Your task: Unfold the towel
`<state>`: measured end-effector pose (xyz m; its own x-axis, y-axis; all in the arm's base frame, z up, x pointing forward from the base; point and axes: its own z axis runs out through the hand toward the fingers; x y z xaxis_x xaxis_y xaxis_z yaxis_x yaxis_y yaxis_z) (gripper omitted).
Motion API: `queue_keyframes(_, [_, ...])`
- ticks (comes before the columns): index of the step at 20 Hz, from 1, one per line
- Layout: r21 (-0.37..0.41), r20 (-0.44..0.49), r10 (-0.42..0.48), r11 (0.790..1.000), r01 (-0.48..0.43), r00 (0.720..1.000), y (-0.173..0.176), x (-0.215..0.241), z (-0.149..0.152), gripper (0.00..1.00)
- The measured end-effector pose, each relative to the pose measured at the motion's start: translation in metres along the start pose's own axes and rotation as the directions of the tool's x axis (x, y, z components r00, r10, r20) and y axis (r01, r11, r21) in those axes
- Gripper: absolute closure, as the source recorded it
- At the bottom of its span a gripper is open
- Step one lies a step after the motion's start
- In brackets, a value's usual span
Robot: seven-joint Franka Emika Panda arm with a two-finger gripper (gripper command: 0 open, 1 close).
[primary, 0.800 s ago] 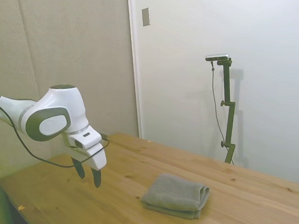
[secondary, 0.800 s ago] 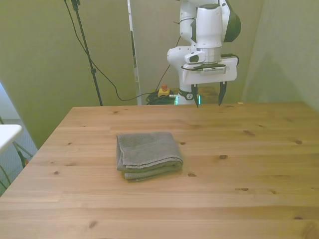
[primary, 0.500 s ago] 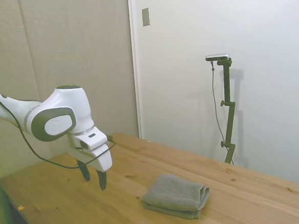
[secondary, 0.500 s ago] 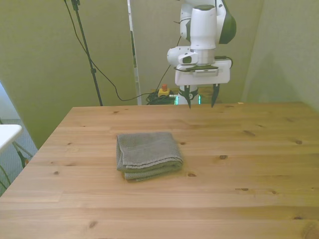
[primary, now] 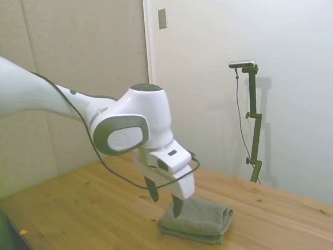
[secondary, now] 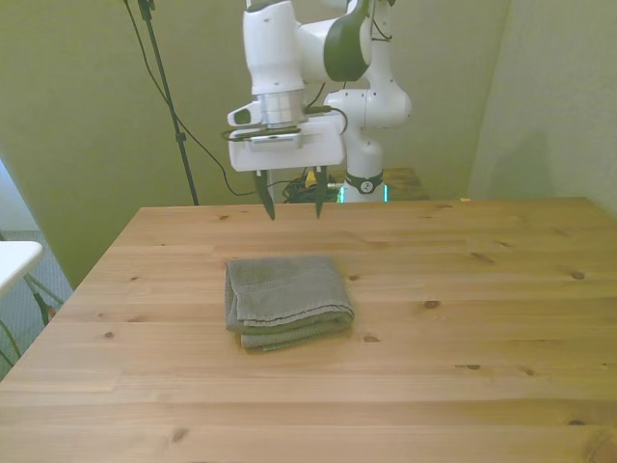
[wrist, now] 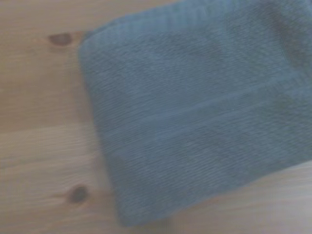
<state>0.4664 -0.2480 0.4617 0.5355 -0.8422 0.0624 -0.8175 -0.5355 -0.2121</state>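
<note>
The towel (secondary: 287, 301) lies folded into a thick grey-green pad on the wooden table (secondary: 463, 328), a little toward the front view's left of the middle. From the side, the towel (primary: 201, 219) shows its stacked layers at the near edge. The wrist view is filled by the towel (wrist: 195, 112), blurred, with one folded corner on bare wood. My gripper (secondary: 292, 206) hangs open above the table just behind the towel's far edge, fingers pointing down and holding nothing. In the side view the gripper (primary: 165, 198) hovers by the towel's left end.
A light switch plate (primary: 162, 18) sits on the wall beside a white door frame. Black cables (secondary: 193, 135) hang behind the table's far edge. A white surface edge (secondary: 14, 258) shows at the front view's far left.
The arm has swung across toward the front view's left and out over the table, bringing the open gripper from the far right side to just above the towel's far edge.
</note>
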Motion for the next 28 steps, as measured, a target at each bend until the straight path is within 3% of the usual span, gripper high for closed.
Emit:
queue_keyframes(3, [0.018,0.031,0.034,0.999,-0.034,0.999,0.016,0.039,0.002,0.0])
queue_keyframes(8, [0.058,0.1,0.097,0.993,-0.104,0.99,0.029,0.06,0.009,0.0])
queue_keyframes(13, [0.056,0.095,0.159,0.985,-0.165,0.983,0.06,0.113,0.019,0.0])
queue_keyframes(16, [0.088,0.093,0.157,0.982,-0.166,0.983,0.059,0.133,0.026,0.0])
queue_keyframes(25, [0.214,0.276,0.065,0.969,-0.128,0.959,0.059,0.15,0.068,0.0])
queue_keyframes(26, [0.22,0.29,0.054,0.968,-0.122,0.956,0.059,0.151,0.071,1.0])
queue_keyframes(28, [0.236,0.302,0.038,0.965,-0.113,0.952,0.057,0.15,0.078,1.0])
